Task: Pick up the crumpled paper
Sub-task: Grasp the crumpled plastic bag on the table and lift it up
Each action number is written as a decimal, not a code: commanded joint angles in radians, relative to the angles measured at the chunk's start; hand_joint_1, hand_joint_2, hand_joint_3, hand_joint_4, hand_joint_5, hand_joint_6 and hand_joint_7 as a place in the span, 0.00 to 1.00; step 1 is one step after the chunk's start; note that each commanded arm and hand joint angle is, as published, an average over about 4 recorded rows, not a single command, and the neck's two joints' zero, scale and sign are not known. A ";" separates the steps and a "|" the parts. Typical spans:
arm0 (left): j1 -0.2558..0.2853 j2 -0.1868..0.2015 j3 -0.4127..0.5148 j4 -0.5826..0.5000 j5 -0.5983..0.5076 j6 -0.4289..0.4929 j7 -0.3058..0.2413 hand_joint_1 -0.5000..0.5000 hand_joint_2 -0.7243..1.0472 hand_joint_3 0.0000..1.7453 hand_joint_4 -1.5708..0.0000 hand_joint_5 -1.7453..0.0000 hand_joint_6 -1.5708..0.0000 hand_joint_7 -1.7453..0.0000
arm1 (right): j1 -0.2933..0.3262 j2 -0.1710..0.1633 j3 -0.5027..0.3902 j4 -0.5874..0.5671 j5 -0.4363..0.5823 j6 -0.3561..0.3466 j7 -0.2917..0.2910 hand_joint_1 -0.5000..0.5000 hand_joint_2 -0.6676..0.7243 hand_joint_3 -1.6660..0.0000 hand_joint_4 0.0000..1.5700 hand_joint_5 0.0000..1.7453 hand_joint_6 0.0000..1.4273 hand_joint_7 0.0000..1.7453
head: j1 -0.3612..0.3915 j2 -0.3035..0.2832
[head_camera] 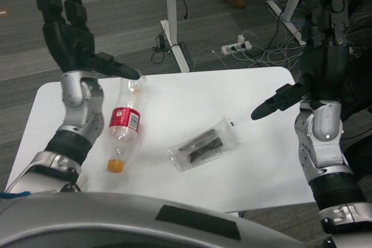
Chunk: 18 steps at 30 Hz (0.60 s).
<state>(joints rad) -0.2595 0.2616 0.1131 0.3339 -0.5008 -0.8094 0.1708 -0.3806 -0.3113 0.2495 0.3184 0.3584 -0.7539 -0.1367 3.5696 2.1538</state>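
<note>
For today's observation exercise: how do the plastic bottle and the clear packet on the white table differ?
The bottle is rounded with a red label and orange cap; the packet is flat with dark contents. The bottle lies nearer the left hand, the packet mid-table. Both are transparent, lying down, untouched.

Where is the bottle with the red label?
In the head view, the plastic bottle lies on the white table's left side, beside the left hand, left of the clear packet.

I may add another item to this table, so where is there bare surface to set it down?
The white table is bare along its far edge, and between the clear packet and the right hand. It is tighter on the left, where the plastic bottle lies under the left hand.
</note>
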 commanded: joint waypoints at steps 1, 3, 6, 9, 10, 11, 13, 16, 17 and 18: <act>0.069 0.010 0.126 -0.126 0.037 0.129 -0.046 0.00 0.05 0.00 1.00 1.00 1.00 1.00 | 0.004 -0.005 -0.005 0.014 0.005 0.005 0.004 0.33 1.00 1.00 0.00 0.00 0.00 0.00 | 0.025 -0.001; 0.113 0.008 0.226 -0.216 0.052 0.236 -0.090 0.00 0.05 0.00 1.00 1.00 1.00 1.00 | 0.002 -0.007 -0.004 0.025 0.006 0.005 0.005 0.33 1.00 1.00 0.00 0.00 0.00 0.00 | 0.043 0.001; 0.184 0.010 0.359 -0.330 0.066 0.380 -0.129 0.00 0.05 0.00 1.00 1.00 1.00 1.00 | -0.002 -0.010 -0.004 0.041 0.008 0.005 0.006 0.33 1.00 1.00 0.00 0.00 0.00 0.00 | 0.066 0.002; 0.254 0.018 0.445 -0.404 0.064 0.474 -0.144 0.00 0.05 0.00 0.99 1.00 1.00 1.00 | -0.004 -0.015 -0.004 0.058 0.012 0.005 0.007 0.33 1.00 1.00 0.00 0.00 0.00 0.00 | 0.101 -0.001; 0.276 0.019 0.471 -0.424 0.062 0.500 -0.152 0.00 0.05 0.00 0.99 1.00 1.00 1.00 | -0.004 -0.016 -0.004 0.064 0.014 0.005 0.008 0.33 1.00 1.00 0.00 0.00 0.00 0.00 | 0.106 -0.001; 0.293 0.018 0.494 -0.435 0.060 0.522 -0.174 0.00 0.05 0.00 0.98 1.00 1.00 1.00 | -0.005 -0.017 -0.004 0.072 0.016 0.005 0.008 0.33 1.00 1.00 0.00 0.00 0.00 0.00 | 0.111 -0.002; 0.322 0.015 0.538 -0.448 0.056 0.559 -0.232 0.00 0.05 0.00 0.98 1.00 1.00 1.00 | -0.009 -0.020 -0.003 0.089 0.020 0.005 0.008 0.33 1.00 1.00 0.00 0.00 0.00 0.00 | 0.149 -0.007; 0.359 0.005 0.584 -0.450 0.055 0.593 -0.328 0.00 0.05 0.00 0.98 1.00 1.00 1.00 | -0.018 -0.025 0.003 0.113 0.024 0.005 0.008 0.33 1.00 1.00 0.00 0.00 0.00 0.00 | 0.202 -0.023; 0.376 -0.006 0.599 -0.450 0.065 0.595 -0.355 0.00 0.05 0.00 0.98 1.00 1.00 1.00 | -0.021 -0.028 0.007 0.123 0.026 0.005 0.008 0.33 1.00 1.00 0.00 0.00 0.00 0.00 | 0.220 -0.030; 0.393 -0.016 0.615 -0.450 0.074 0.598 -0.383 0.00 0.05 0.00 0.98 1.00 1.00 1.00 | -0.024 -0.031 0.012 0.132 0.028 0.005 0.008 0.33 1.00 1.00 0.00 0.00 0.00 0.00 | 0.233 -0.034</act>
<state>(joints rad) 0.1047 0.2653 0.7009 -0.1126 -0.4403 -0.2254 -0.1725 -0.3917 -0.3253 0.2576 0.4329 0.3766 -0.7506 -0.1288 3.7882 2.1247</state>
